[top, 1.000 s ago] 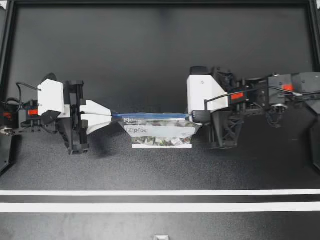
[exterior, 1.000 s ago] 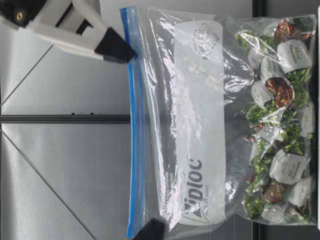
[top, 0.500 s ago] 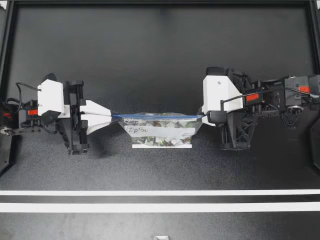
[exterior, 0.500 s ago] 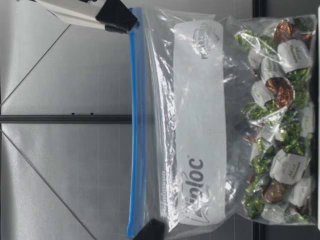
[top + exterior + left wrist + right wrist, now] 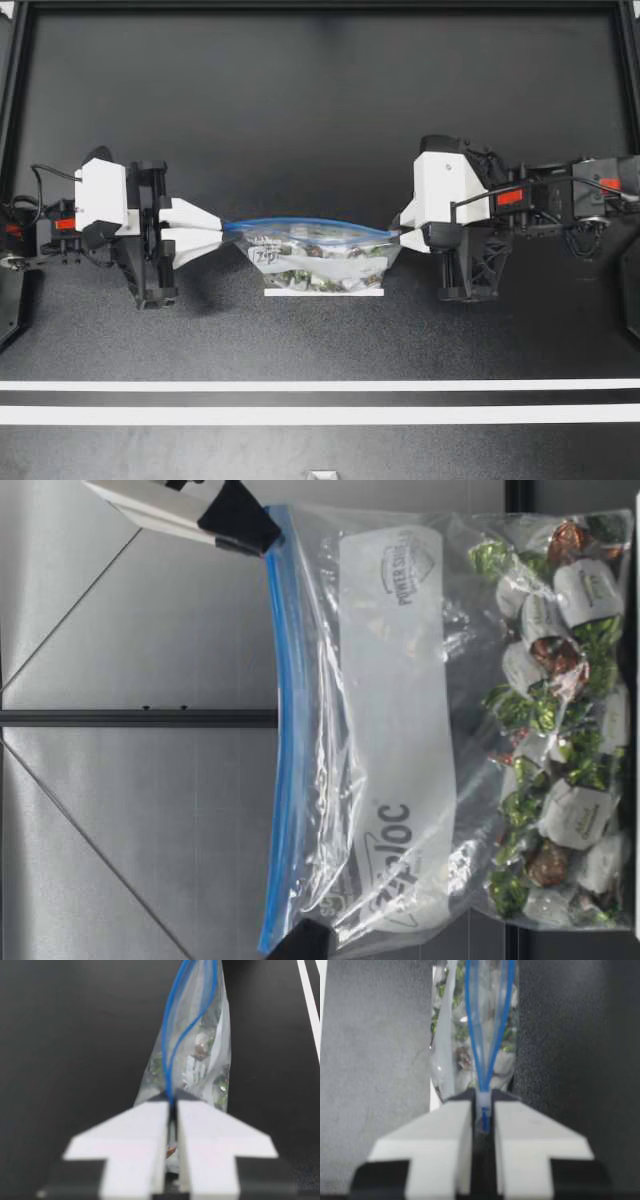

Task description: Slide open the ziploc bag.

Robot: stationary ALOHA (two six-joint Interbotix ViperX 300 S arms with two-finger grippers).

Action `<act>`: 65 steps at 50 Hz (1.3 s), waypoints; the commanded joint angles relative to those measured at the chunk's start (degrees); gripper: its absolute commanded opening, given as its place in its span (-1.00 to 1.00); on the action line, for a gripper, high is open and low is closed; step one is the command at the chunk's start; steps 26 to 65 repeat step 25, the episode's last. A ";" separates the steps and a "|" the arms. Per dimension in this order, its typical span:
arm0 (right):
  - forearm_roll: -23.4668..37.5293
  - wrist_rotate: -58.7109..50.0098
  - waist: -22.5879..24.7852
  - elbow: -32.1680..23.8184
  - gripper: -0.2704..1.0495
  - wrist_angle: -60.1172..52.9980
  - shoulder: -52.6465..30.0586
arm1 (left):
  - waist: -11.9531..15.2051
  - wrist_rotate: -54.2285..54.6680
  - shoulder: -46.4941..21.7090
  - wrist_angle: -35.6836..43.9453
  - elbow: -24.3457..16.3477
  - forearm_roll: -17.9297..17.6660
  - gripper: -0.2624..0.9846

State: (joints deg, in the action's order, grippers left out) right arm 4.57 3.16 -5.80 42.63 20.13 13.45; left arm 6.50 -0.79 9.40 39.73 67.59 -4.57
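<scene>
Clear plastic zip bag [image 5: 320, 262], filled with wrapped green and brown sweets [image 5: 560, 780], stands upright on the black table [image 5: 300, 120] between the two arms. The left gripper [image 5: 224, 232] is clenched on one top corner of the zip bag. The right gripper [image 5: 398, 233] is clenched on the top corner [image 5: 484, 1110] at the other end. Between them the two blue zip strips [image 5: 310, 221] bow apart and the mouth is open.

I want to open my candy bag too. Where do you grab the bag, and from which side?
Pinch the blue zip strip at its ends, coming in tilted down from each side, as my left gripper and right gripper do. The bag stands upright, so that thin strip is on top.
</scene>
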 commanded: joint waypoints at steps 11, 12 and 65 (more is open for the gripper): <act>-0.09 -0.62 -0.44 2.02 -0.18 -5.98 2.64 | 0.09 -0.18 1.32 0.62 -2.55 1.23 0.01; -0.09 -0.62 -0.44 2.37 -0.18 -6.50 2.90 | 0.09 -0.18 1.41 0.70 -2.55 1.32 0.00; -0.18 -0.62 -0.44 6.86 -0.18 -20.30 6.68 | 0.09 -0.44 6.59 0.88 -2.90 3.16 -0.01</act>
